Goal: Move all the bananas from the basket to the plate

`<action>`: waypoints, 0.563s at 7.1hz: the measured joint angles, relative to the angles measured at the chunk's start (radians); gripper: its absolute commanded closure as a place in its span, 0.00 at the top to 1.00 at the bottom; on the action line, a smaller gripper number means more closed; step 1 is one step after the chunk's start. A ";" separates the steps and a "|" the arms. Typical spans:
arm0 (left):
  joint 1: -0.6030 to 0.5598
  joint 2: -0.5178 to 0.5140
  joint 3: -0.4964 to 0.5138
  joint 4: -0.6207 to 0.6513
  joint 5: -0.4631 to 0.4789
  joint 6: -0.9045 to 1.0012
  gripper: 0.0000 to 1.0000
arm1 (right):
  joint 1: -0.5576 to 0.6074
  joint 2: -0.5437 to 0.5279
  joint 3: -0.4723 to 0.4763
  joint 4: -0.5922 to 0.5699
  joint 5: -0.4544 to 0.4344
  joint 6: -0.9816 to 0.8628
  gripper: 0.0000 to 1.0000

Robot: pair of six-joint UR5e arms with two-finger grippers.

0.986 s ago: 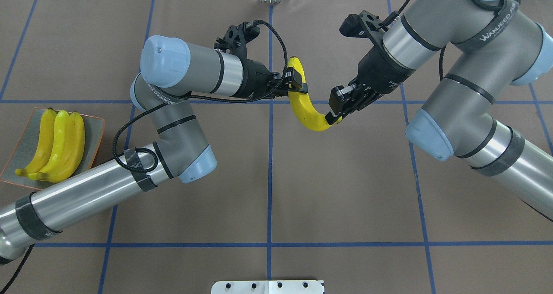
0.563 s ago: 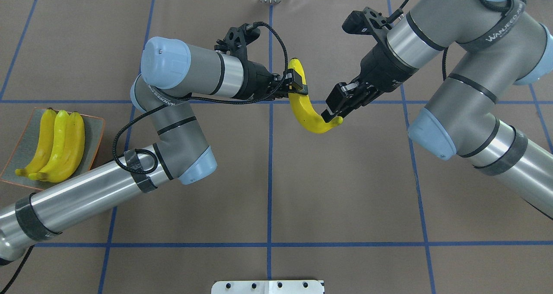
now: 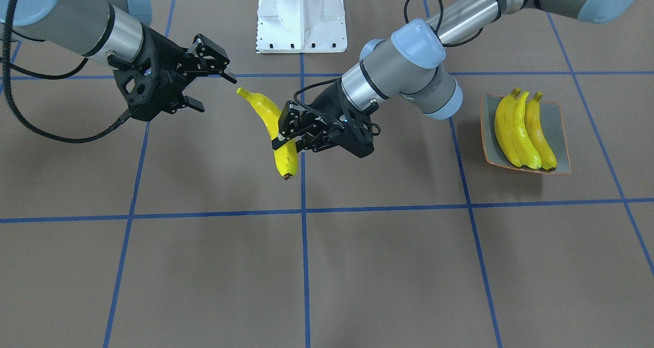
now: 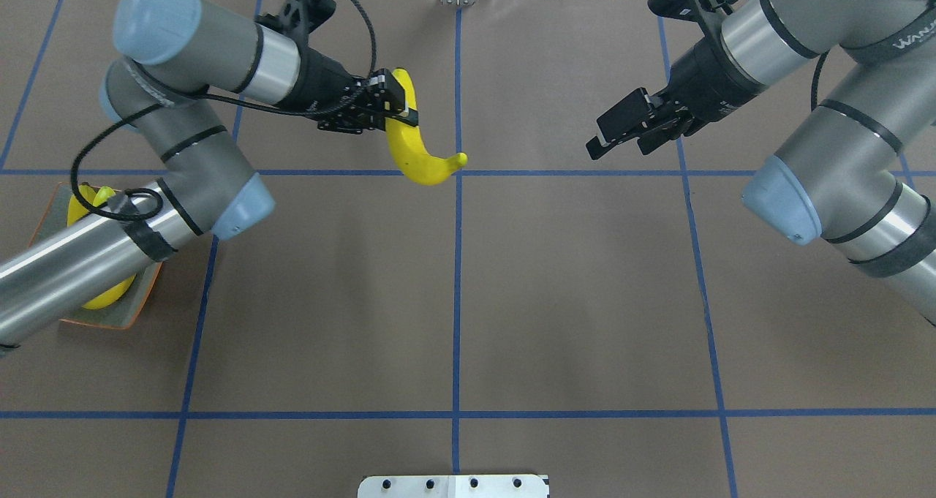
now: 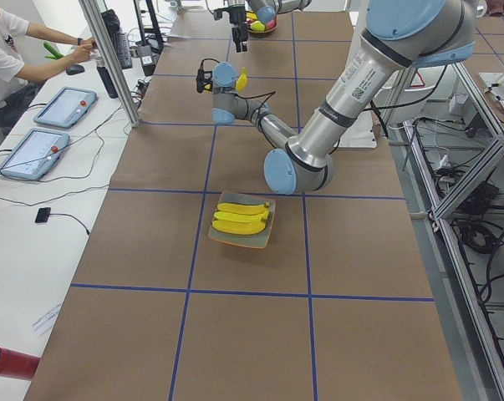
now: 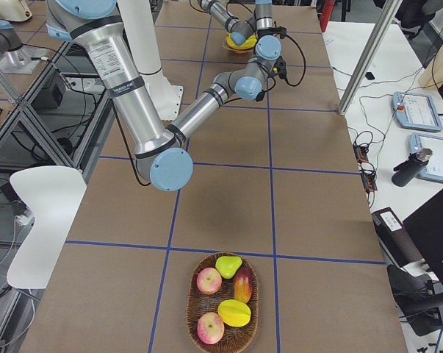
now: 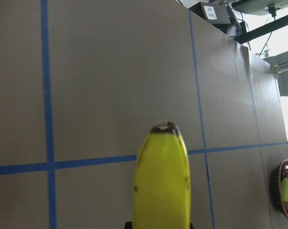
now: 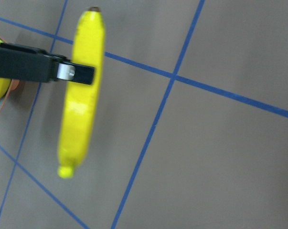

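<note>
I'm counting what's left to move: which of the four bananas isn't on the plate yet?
The banana held in the left gripper, well away from the plate, where the other three bananas lie side by side.

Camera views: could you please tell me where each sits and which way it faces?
Exterior front-facing: across the table, facing the robot; both arms, left gripper holding a banana.
Overhead exterior: behind the robot, looking down; both arms, right gripper open.
Exterior left: table end nearest the plate; left arm near.
Exterior right: opposite end beside the basket; right arm near.
Left wrist-mounted: looks along the banana to the table; no arm.
Right wrist-mounted: looks toward the banana; left gripper's finger shows.
Shared: both wrist views show that banana.
</note>
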 measured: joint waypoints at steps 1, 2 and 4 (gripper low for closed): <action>-0.080 0.074 -0.016 0.004 -0.115 0.055 0.00 | 0.003 -0.019 -0.002 0.001 -0.065 0.001 1.00; -0.151 0.145 -0.026 0.004 -0.220 0.138 0.00 | 0.003 -0.032 -0.006 0.001 -0.112 0.001 1.00; -0.222 0.287 -0.027 0.003 -0.348 0.339 0.00 | 0.003 -0.048 -0.008 0.000 -0.150 0.002 1.00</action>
